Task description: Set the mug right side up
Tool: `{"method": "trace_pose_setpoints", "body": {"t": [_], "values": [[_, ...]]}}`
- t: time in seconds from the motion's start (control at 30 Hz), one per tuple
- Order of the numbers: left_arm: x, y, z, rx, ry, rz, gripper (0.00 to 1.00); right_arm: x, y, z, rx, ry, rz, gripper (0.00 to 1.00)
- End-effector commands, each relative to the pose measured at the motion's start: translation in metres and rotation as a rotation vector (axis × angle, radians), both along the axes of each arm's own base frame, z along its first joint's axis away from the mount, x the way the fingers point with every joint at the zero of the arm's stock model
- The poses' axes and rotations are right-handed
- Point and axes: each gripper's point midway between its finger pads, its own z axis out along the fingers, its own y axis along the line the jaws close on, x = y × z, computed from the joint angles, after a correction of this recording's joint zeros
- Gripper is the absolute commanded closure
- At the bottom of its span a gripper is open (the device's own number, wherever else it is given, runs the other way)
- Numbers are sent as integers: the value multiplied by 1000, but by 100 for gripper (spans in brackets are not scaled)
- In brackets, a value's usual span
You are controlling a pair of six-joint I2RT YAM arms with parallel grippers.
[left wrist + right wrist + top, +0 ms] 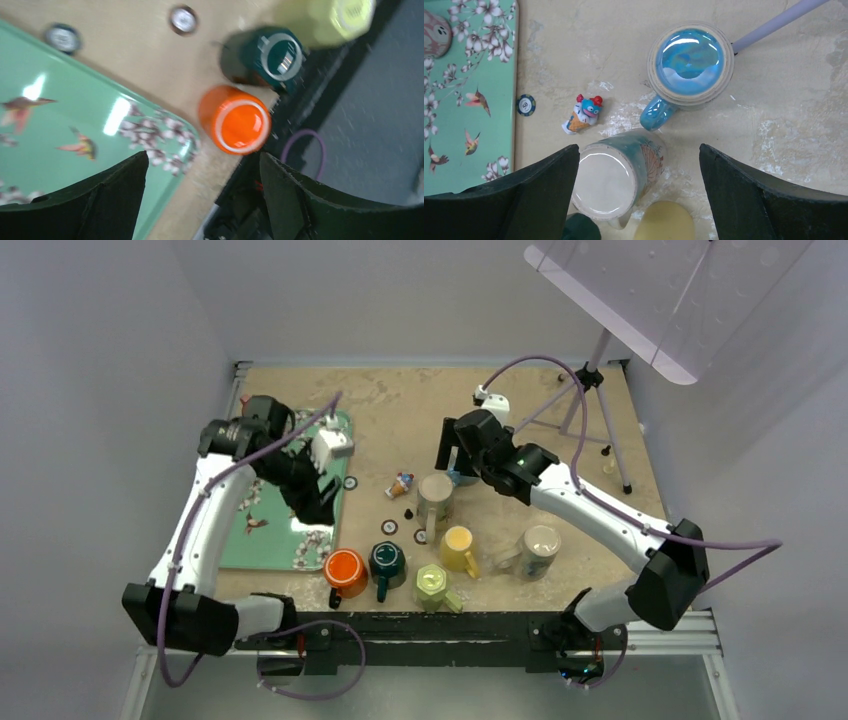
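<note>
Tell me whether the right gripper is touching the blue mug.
Apart. The right wrist view shows bare table between the blue mug and both fingers of the open right gripper.

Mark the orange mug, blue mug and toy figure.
orange mug (235, 120): left wrist view, round upper face.
blue mug (690, 62): right wrist view, glossy blue centre.
toy figure (584, 114): right wrist view, body.

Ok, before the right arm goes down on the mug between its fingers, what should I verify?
1. Right tool open: ok.
2. Teal mug inside the tool's opening: ok.
3. Pale flat end faces up, mug inverted: cannot tell.
4. Blue mug handle clear of the teal mug: not ok, nearly touching.
5. Toy figure clear of the fingers: ok.
6. Left tool open, empty: ok.
</note>
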Motion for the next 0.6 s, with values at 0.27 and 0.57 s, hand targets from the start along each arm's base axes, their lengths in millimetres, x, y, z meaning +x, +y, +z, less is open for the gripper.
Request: {"method": "trace_pose_setpoints", "body": {"t": [0.27, 0.57], "values": [[-99, -6, -87, 162, -99, -415, 1, -5, 0, 22, 90, -75, 18, 6], [-71, -18, -140, 299, -182, -420, 0, -8, -10, 25, 73, -86, 2, 6]]}}
